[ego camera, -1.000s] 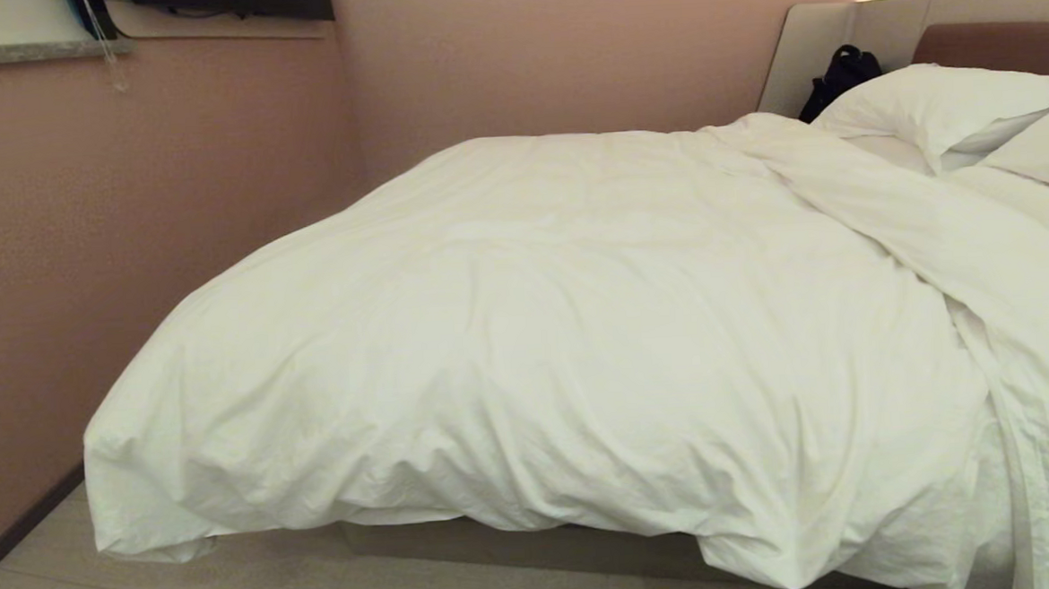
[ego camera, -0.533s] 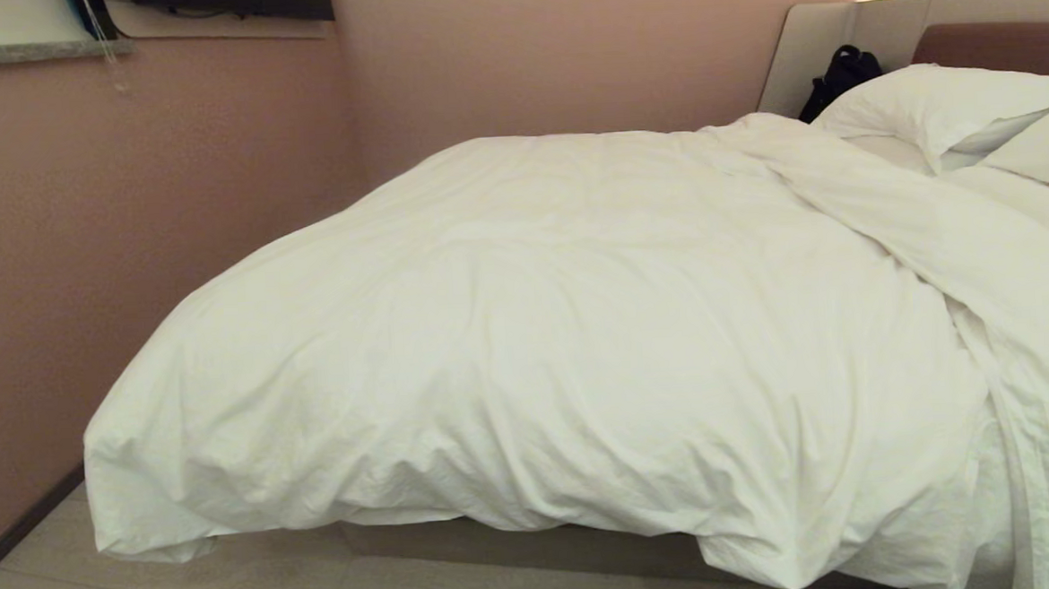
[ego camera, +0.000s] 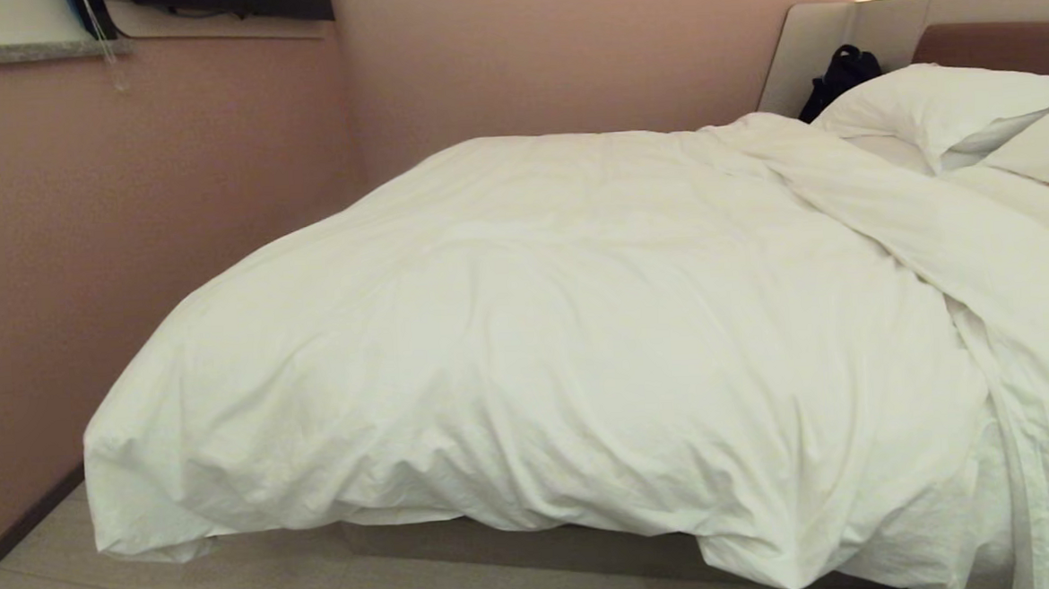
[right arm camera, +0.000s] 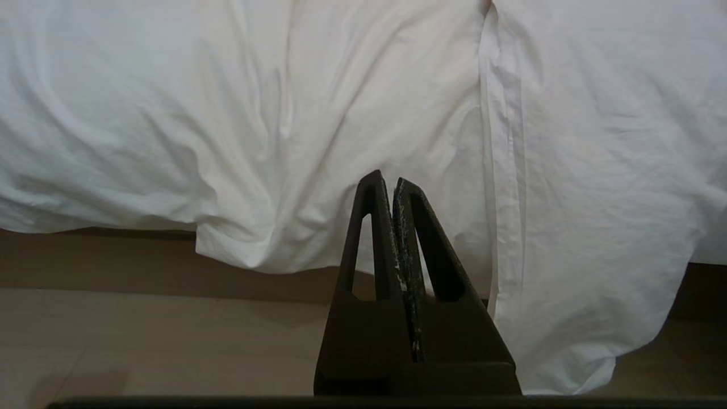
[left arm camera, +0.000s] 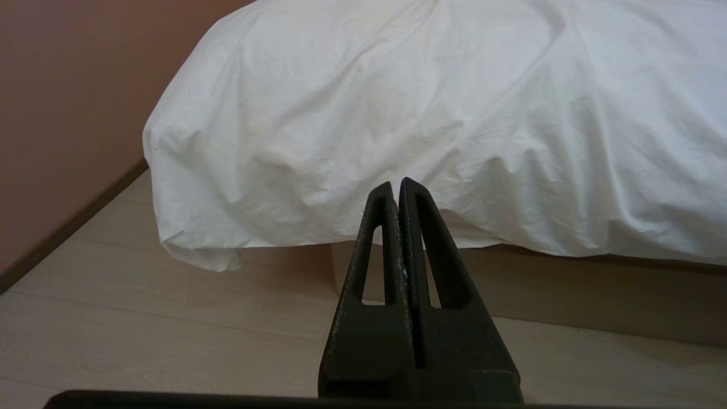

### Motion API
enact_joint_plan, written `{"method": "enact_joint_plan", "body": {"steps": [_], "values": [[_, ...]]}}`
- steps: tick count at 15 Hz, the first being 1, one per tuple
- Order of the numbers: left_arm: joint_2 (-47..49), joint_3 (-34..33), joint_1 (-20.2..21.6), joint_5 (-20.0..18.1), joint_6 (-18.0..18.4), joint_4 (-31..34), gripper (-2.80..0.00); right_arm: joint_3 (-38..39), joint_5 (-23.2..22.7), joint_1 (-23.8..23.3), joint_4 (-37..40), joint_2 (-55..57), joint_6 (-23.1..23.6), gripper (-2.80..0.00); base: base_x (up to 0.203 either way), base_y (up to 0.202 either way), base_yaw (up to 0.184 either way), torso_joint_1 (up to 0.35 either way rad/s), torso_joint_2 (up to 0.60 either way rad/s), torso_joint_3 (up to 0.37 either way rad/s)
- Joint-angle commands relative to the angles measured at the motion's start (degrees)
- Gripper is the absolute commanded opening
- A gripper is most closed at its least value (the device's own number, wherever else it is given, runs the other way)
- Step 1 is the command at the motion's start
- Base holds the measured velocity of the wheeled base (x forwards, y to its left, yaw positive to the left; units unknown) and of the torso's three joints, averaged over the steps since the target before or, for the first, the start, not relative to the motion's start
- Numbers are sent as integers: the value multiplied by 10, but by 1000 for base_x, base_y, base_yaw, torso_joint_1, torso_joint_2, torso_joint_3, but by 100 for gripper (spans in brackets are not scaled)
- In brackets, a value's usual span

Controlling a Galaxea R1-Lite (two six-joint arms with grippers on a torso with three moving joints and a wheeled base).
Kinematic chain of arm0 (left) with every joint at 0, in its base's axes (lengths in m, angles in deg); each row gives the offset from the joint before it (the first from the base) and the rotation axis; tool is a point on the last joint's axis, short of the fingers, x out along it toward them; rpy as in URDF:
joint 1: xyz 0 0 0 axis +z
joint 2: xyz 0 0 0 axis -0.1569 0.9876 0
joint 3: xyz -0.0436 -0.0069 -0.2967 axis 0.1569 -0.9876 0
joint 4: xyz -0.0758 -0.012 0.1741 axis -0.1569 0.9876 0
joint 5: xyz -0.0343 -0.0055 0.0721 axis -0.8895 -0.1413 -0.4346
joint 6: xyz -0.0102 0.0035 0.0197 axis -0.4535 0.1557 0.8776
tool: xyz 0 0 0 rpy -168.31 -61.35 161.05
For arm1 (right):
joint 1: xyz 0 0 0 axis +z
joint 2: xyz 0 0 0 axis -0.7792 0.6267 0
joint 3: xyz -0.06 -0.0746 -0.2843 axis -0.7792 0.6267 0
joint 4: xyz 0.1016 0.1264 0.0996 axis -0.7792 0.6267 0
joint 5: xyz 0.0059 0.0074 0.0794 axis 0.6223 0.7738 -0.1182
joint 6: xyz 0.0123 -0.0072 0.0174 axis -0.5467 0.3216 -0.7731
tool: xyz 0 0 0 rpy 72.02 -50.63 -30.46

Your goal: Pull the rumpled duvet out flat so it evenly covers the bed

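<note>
A: Left to right?
B: Saw the left gripper low above the floor, fingers pressed together, empty, short of the duvet.
A: And that?
B: Lay rumpled over the bed, overhanging the foot end, folded back short of the pillows.
A: Right gripper?
B: Closed too, gripping nothing, near a hanging fold.

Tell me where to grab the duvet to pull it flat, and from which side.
Probably grip the duvet at its hanging corner at the foot edge, coming from the floor side. There the cloth droops free past the end of the bed base, while the top lies broad and puffy.
</note>
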Motion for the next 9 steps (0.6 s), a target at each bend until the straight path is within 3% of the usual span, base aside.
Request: {"method": "enact_joint_plan", "body": {"steps": [1,6,9], "values": [[0,0,0,0,0,0,-280,6,1,0,-18,0,-1,-280,0,0,0,0,0,0],[0,0,0,0,0,0,-280,9,-6,0,-13,-1,-3,-280,0,0,0,0,0,0],[0,0,0,0,0,0,-280,32,-51,0,-20,-1,-2,-280,0,0,0,0,0,0]]}}
